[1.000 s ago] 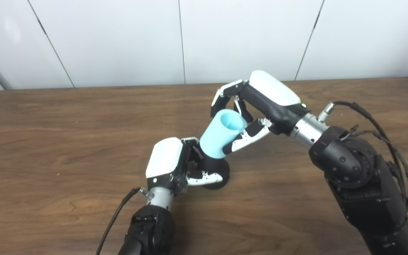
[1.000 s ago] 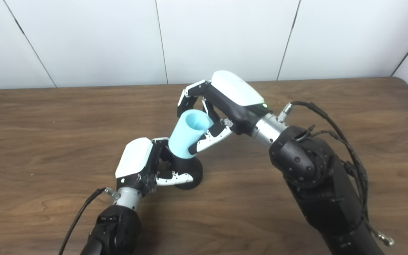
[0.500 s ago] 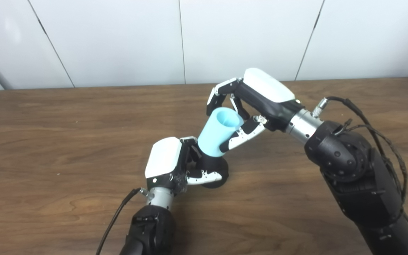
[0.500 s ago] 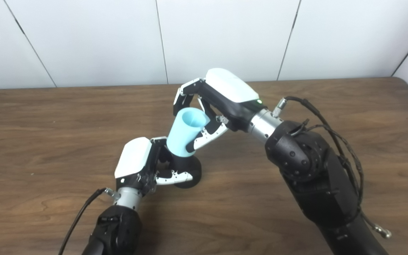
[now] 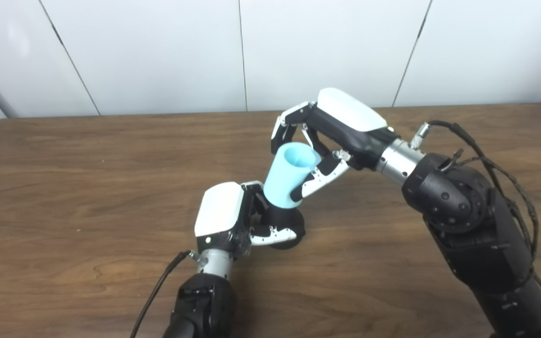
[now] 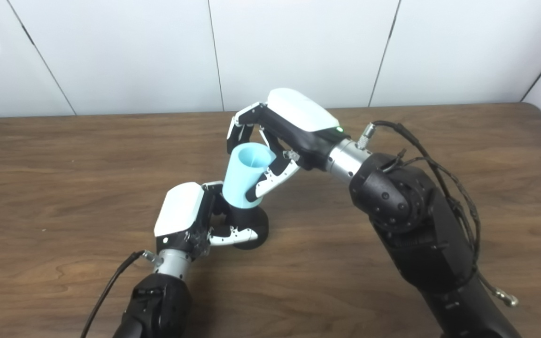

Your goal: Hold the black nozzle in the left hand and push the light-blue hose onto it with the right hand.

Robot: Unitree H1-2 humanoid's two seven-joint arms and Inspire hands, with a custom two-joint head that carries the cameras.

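Our left hand point(image 5: 226, 220) is clamped around the black nozzle point(image 5: 283, 224), which rests low on the table point(image 5: 64, 188), and our right hand point(image 5: 331, 136) is wrapped around the tilted light-blue hose point(image 5: 289, 178), whose lower end sits over the nozzle top. If we push off-axis, the hose may jam or cock sideways. The nozzle may also twist or slide within the left hand.

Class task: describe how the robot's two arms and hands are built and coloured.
Each robot hand, left and right, has a glossy white back shell and black-and-white fingers. Silver cylindrical wrists join bulky black arms. Black cables loop along the right arm; one runs from the left wrist.
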